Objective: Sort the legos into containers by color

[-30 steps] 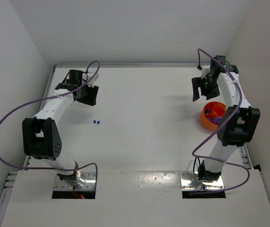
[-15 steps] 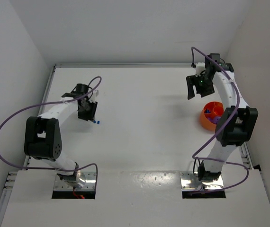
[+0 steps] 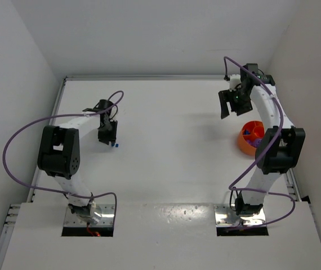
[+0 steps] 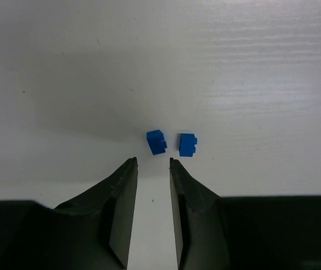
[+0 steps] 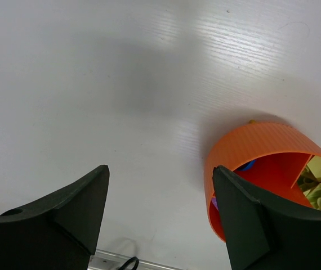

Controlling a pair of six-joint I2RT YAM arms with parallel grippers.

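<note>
Two tiny blue legos lie side by side on the white table, one (image 4: 156, 141) just ahead of my left gripper's gap and the other (image 4: 187, 144) to its right; from above they show as one blue speck (image 3: 114, 145). My left gripper (image 4: 152, 163) is low over the table, its jaws a narrow gap apart and empty; it also shows from above (image 3: 108, 138). The round orange tub (image 5: 259, 149) with dividers holds lime green bricks (image 5: 320, 181), with blue and purple pieces partly hidden. My right gripper (image 5: 159, 170) is wide open and empty, up left of the tub (image 3: 245, 142), as seen from above (image 3: 228, 106).
White walls close the table at the back and both sides. A metal rail (image 5: 121, 262) runs along the table edge under the right gripper. Purple cables loop from both arms.
My left gripper has swung nearer and lower, ending right behind the blue legos. My right gripper has drifted a little left and back, away from the tub.
</note>
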